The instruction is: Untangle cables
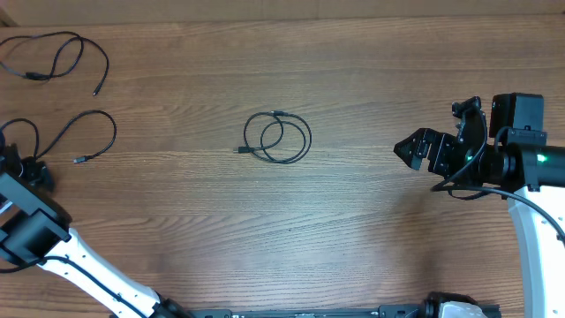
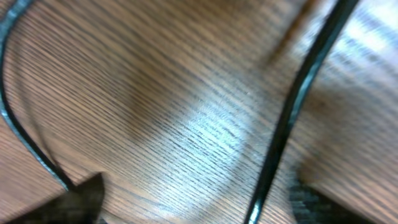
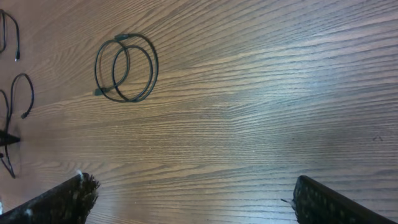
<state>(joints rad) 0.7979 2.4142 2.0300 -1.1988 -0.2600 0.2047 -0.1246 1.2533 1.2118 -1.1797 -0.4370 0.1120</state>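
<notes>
Three black cables lie apart on the wooden table. One is a small double-loop coil [image 1: 278, 137] in the middle, which the right wrist view shows far ahead as the coil [image 3: 126, 67]. A loose cable [image 1: 55, 55] lies at the far left corner. Another cable [image 1: 79, 134] curves below it, running to my left gripper [image 1: 26, 170]. In the left wrist view the left gripper [image 2: 199, 208] is open just above the wood, and a strand of that cable [image 2: 292, 112] runs loose between its fingers. My right gripper [image 1: 412, 150] hovers to the right of the coil, and the right gripper [image 3: 199, 199] is open with nothing in it.
The table's far edge [image 1: 265, 16] runs along the top of the overhead view. Bare wood separates the coil from the right gripper. A second cable strand [image 2: 22, 134] curves past the left finger [image 2: 78, 202]. The white left arm [image 1: 79, 265] crosses the near left corner.
</notes>
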